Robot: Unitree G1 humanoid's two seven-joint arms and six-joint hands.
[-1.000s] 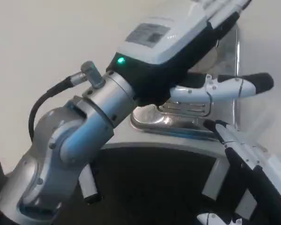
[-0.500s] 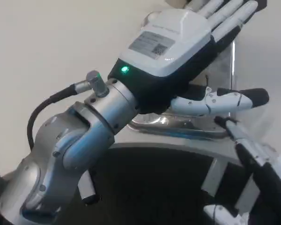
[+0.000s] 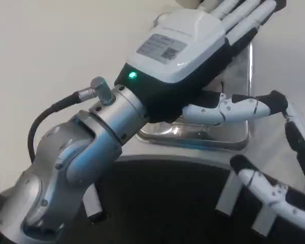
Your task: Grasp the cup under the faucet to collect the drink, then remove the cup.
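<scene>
Lifting slightly: right robot hand [image 3: 290, 168]

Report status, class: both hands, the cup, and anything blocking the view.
Left hand open, fingers straight, over the metal drip tray. Right hand at lower right, fingers apart, holding nothing. Cup not made out; left forearm covers much of the scene.

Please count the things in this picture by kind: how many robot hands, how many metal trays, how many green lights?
Robot hands: 2, the left hand and the right hand
Metal trays: 1, the metal tray
Green lights: 1, the green light
Total: 4
</scene>
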